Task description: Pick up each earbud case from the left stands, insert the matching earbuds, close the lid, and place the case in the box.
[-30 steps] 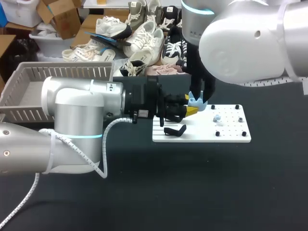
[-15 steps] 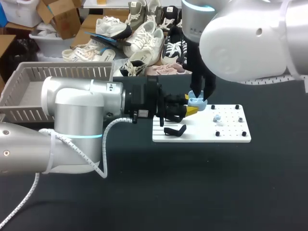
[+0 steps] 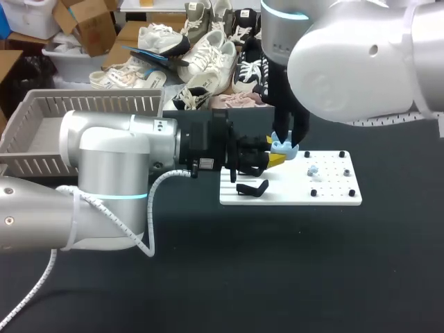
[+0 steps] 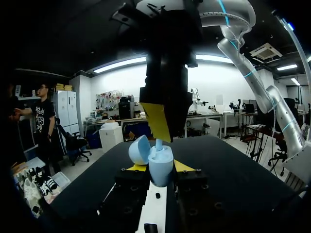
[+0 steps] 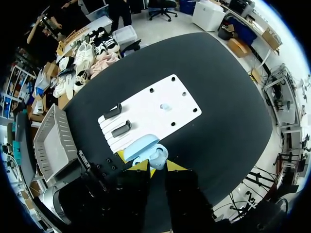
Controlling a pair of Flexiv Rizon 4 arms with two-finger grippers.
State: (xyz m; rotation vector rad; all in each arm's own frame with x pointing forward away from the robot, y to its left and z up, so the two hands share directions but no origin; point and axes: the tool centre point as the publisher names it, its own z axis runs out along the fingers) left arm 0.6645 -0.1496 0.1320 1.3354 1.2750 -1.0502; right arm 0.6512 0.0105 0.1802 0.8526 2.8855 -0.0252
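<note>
**Change.** Over the last second the left arm has stayed fixed. The right arm's wrist has shifted only slightly above the case, with no visible lift away. Judgement: the insertion step is still in progress; the lid cannot be closed until the right arm withdraws.

**Current state, near to far.**
- The left gripper (image 3: 272,150) is closed on the pale blue, egg-shaped plastic earbud case (image 4: 160,165), one yellow tip against each side. It holds the case upright above the board.
- The case's hinged lid (image 4: 139,149) stands open.
- A pale blue earbud (image 4: 158,144) stands stem-up in the case.
- The right gripper (image 5: 158,166) hangs directly above that stem. Its tip appears to meet the stem, but whether it grips or has released cannot be told.

**Count.**
- Cases: one.
- Earbuds: two. One is in the case; one (image 5: 165,106) rests on the flat white perforated board (image 5: 146,114).
- Black stands (image 5: 121,128): two, both empty.
- Grey slatted plastic box (image 3: 41,104): one, well apart from the board, beyond the left arm.
</note>
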